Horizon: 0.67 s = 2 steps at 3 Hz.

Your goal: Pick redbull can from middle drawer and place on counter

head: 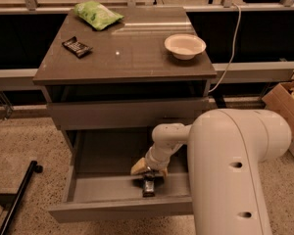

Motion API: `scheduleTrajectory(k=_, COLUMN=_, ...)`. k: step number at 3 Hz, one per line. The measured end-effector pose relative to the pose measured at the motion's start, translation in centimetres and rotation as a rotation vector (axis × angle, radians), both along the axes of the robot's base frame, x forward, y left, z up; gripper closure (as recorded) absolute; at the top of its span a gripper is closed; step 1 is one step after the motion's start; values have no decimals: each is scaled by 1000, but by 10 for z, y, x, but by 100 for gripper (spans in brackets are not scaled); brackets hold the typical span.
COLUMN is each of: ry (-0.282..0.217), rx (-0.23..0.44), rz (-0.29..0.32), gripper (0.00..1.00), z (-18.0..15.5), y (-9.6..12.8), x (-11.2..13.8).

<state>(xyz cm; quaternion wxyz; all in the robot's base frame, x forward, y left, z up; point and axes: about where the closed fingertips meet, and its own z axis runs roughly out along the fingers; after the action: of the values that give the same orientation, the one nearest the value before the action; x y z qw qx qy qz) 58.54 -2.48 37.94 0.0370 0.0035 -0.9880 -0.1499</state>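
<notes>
The middle drawer is pulled open below a closed matching drawer front. The redbull can lies on the drawer floor near the front wall, right of centre, silver with dark markings. My gripper reaches down into the drawer and sits directly over the can's upper end, touching or nearly touching it. The white arm comes in from the right and hides the drawer's right side. The counter is the glossy grey-brown top of the cabinet.
On the counter are a white bowl at the right, a dark snack-bar wrapper at the left and a green bag at the back left. A cardboard box stands at the right. A black bar lies on the floor at the left.
</notes>
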Motion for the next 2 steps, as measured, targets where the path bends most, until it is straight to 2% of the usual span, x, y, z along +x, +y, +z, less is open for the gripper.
scheduleTrajectory(k=1, ry=21, rx=-9, rz=0, gripper=42, z=-8, y=8, x=-5)
scheduleTrajectory(k=2, ry=3, rx=-17, rz=-7, gripper=66, z=1, y=10, x=-5)
